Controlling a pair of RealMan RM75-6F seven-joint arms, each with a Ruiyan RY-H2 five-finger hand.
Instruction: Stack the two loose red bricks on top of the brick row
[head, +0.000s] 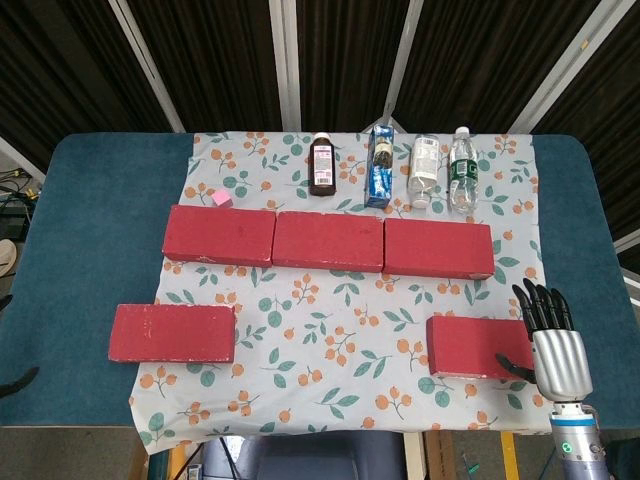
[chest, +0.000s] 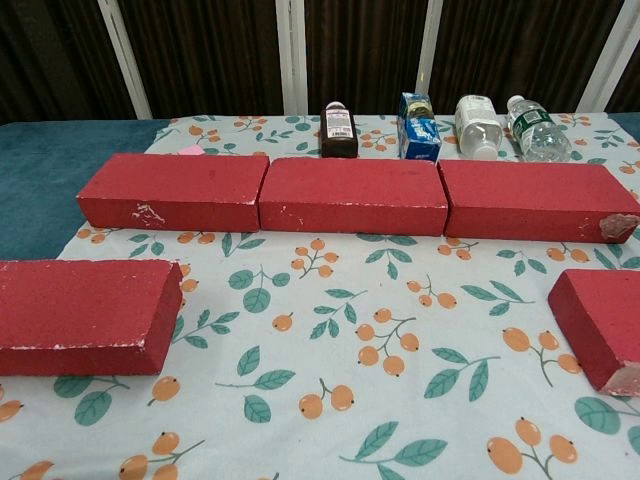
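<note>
Three red bricks lie end to end as a row (head: 328, 241) (chest: 352, 195) across the flowered cloth. One loose red brick (head: 173, 333) (chest: 82, 316) lies flat at the front left. The other loose red brick (head: 478, 347) (chest: 600, 326) lies flat at the front right. My right hand (head: 553, 338) stands just right of that brick in the head view, fingers stretched out and pointing away, thumb reaching toward the brick's right end. It holds nothing. The chest view does not show it. My left hand shows only its fingertips, at the left edge of the head view.
Behind the row stand a brown bottle (head: 322, 166), a blue carton (head: 380, 167), a white bottle (head: 424, 171) and a clear water bottle (head: 461, 170). A small pink block (head: 221, 199) sits at the back left. The cloth (head: 340, 330) covers a blue table (head: 90, 240).
</note>
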